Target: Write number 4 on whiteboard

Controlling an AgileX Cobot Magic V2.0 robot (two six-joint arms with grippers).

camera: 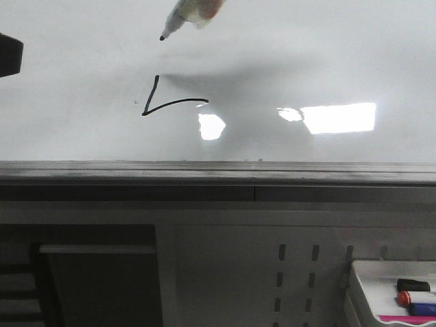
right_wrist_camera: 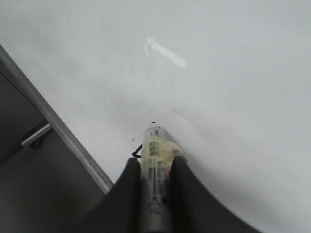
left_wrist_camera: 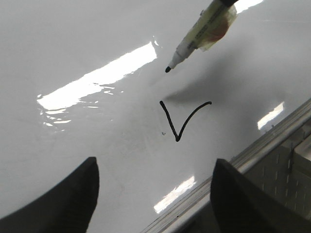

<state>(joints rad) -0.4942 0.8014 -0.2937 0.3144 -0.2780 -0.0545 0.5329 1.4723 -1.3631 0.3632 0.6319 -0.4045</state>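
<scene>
The whiteboard [camera: 327, 61] fills the upper half of the front view. On it stands an unfinished number 4 [camera: 167, 99] as two joined thin black strokes, a slanted one and a crossbar, which also show in the left wrist view as the strokes [left_wrist_camera: 180, 121]. My right gripper [right_wrist_camera: 155, 159] is shut on a pale marker [right_wrist_camera: 154, 165]. The marker [camera: 187, 15] points down-left, and its black tip [camera: 162, 37] hovers above the strokes, apart from its shadow on the board. My left gripper [left_wrist_camera: 155, 162] is open over the board with nothing between its fingers.
A grey metal rail [camera: 218, 174] runs along the board's lower edge. Below it are a grey perforated panel [camera: 272, 272], a dark recess [camera: 102, 279] at the lower left, and a white tray [camera: 361, 279] with spare markers [camera: 415, 298] at the lower right.
</scene>
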